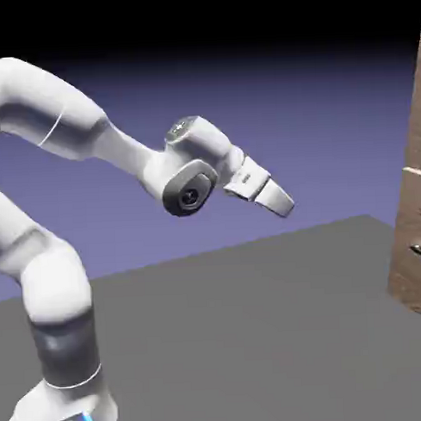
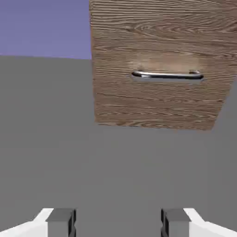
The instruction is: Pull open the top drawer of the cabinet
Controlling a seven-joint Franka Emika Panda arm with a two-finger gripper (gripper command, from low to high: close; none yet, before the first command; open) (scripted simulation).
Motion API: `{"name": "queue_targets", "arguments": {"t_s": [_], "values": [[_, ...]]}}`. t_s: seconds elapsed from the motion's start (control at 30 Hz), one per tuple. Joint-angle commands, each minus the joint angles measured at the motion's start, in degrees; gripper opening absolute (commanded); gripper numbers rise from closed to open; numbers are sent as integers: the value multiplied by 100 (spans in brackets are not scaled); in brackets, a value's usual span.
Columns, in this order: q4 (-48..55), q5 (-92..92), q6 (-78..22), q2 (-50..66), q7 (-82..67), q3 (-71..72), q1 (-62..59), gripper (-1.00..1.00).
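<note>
Fingers [image 2: 60, 224] open, pads well apart, nothing between them; both seen at the bottom edge of the hand view, lower left and lower right. No contact with the cabinet [image 1: 411, 278]: it's at the right edge of the exterior view, cut off by the frame, with a gap of bare backdrop and floor between.

Top drawer [image 1: 419, 110]: taken to be the upper wood front at the far right of the exterior view, above the pale seam. Its handle can't be seen there. The front lies to the right of the fingertips and mostly higher in frame, so a reach right and probably up is called for.

In the hand view, wood fills the upper right, with one bar handle [image 2: 167, 75] on it. Bottom edge of the wood shows just below, so it's judged to be the lower front's handle, not the target. Worth confirming before any approach; wrong drawer is the main risk.

Bar's long axis runs left-right in the hand view, same way as the line between the fingertips. If the top handle is set alike, closing as now would be along the bar, not across it; about a quarter roll of the wrist looks needed for a pinch. Only one arm shown, so no choice of side.
</note>
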Motion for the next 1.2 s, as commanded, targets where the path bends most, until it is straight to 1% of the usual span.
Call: {"name": "queue_targets", "arguments": {"t_s": [0.0,1.17], "values": [[116,28,41,-6,68,-188,208,0],[4172,1014,1484,-212,2457,-6759,7476,0]]}}
